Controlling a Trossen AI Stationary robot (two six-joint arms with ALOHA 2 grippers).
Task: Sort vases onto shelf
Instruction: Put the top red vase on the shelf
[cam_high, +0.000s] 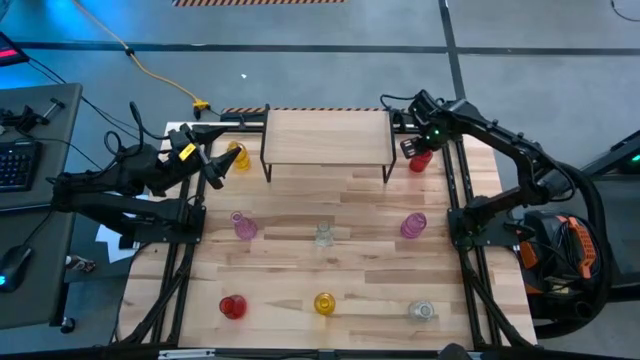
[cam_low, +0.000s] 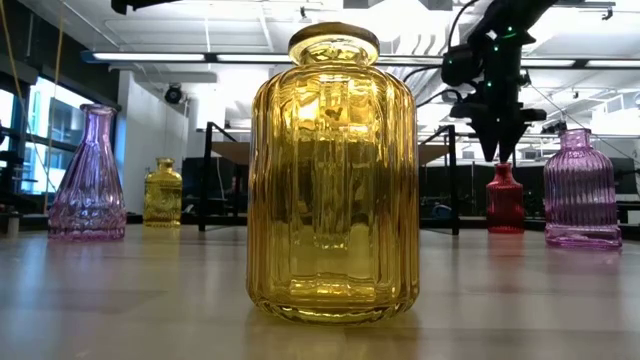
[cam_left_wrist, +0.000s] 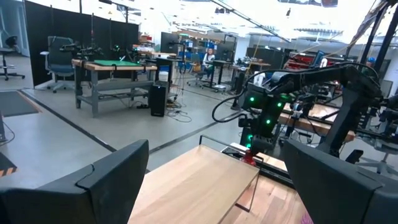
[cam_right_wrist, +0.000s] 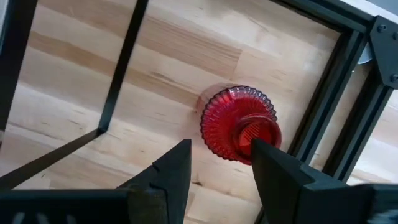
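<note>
Here, on the left, the left gripper (cam_high: 214, 168) hangs with jaws spread wide and empty, just beside a small yellow translucent glass vase (cam_high: 237, 157) standing at the left end of the small raised light-wood shelf (cam_high: 327, 135), probably waiting. The shelf top is bare; the other vases, pink (cam_high: 244, 226), clear (cam_high: 322, 235) and others, stand scattered on the wooden worktop (cam_high: 370, 285), unsorted. On the right, the right gripper (cam_high: 418, 147) hovers straight above a ribbed red glass vase (cam_right_wrist: 238, 124) by the shelf's right leg, jaws parted and gripping nothing, apparently lined up to descend onto its neck.
</note>
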